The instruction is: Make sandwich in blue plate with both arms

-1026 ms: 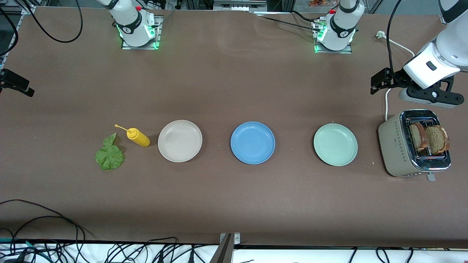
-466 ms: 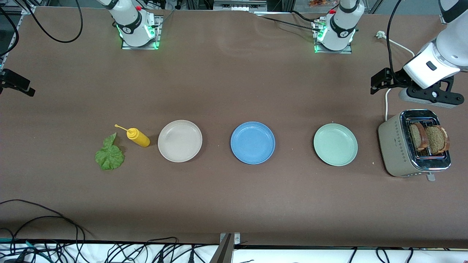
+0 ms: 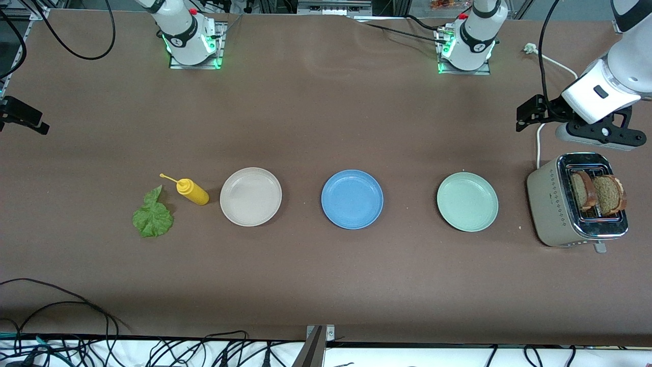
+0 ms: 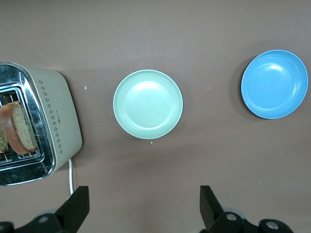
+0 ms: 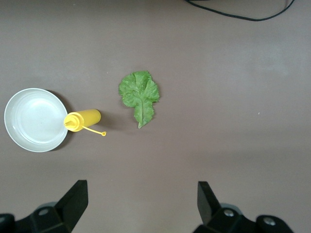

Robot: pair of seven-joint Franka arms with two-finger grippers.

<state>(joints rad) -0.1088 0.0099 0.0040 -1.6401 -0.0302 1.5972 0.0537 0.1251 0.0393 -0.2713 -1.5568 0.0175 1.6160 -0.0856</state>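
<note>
The lettuce leaf point(image 3: 152, 217) lies flat on the brown table point(image 3: 326, 285) toward the right arm's end, slightly nearer the front camera than the yellow mustard bottle point(image 3: 192, 191) just beside it. It looks thin, limp and easily torn, so a light pinch at its ruffled edge or along the stem rib seems the safest hold. Next in the row come the beige plate point(image 3: 250, 196), the blue plate point(image 3: 352, 199) at the middle, and the mint-green plate point(image 3: 467, 201); all three hold nothing. The blue plate, the goal dish, looks rigid and stable enough to need no steadying.

At the left arm's end stands the toaster point(image 3: 547, 209), with two wholegrain bread slices point(image 3: 598, 193) upright in its slots and their tops protruding. Bread of this kind is probably light and crumbly, best taken by the exposed upper crust and lifted straight up.

The left gripper point(image 4: 143, 208) hangs with its fingers spread wide and nothing between them, over bare table near the toaster and the mint-green plate, so the bread sits off to one side of it. The right gripper point(image 5: 142, 206) is likewise spread and unladen, high over the table close to the lettuce leaf and the mustard bottle, the leaf not yet under its fingers.
</note>
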